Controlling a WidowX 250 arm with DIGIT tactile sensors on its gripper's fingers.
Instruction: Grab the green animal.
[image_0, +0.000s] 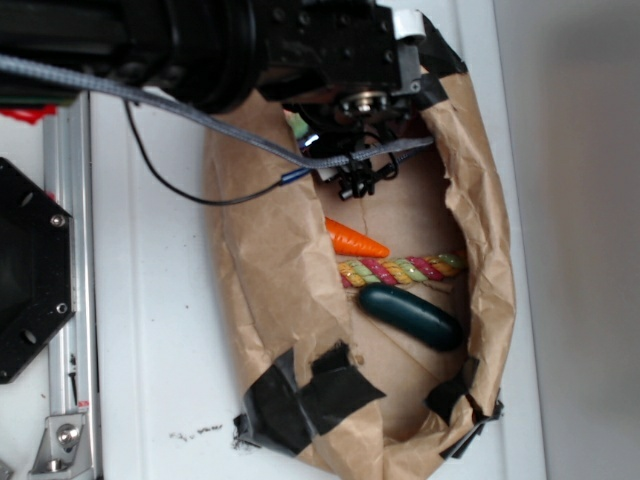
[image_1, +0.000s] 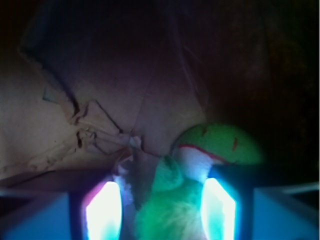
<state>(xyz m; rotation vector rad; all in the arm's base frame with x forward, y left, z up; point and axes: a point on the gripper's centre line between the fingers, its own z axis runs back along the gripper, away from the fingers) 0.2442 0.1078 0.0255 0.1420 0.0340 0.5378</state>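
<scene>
In the wrist view the green animal (image_1: 210, 145), a fuzzy lime-green plush with a white patch edged in red, lies on brown paper. Its body reaches down between my gripper (image_1: 161, 192) fingers. The right finger (image_1: 218, 210) sits close against the plush. The left finger (image_1: 102, 212) stands apart from it, with a gap of paper showing. The jaws are open around the toy. In the exterior view the gripper (image_0: 358, 182) is low inside the brown paper bag (image_0: 490, 250) at its far end. The arm hides nearly all of the plush there.
Further down the bag lie an orange carrot (image_0: 355, 240), a multicoloured rope (image_0: 400, 270) and a smooth dark green cucumber toy (image_0: 410, 316). The bag's crumpled walls rise on both sides, with black tape (image_0: 310, 390) at the near end. A metal rail (image_0: 70, 250) runs along the left.
</scene>
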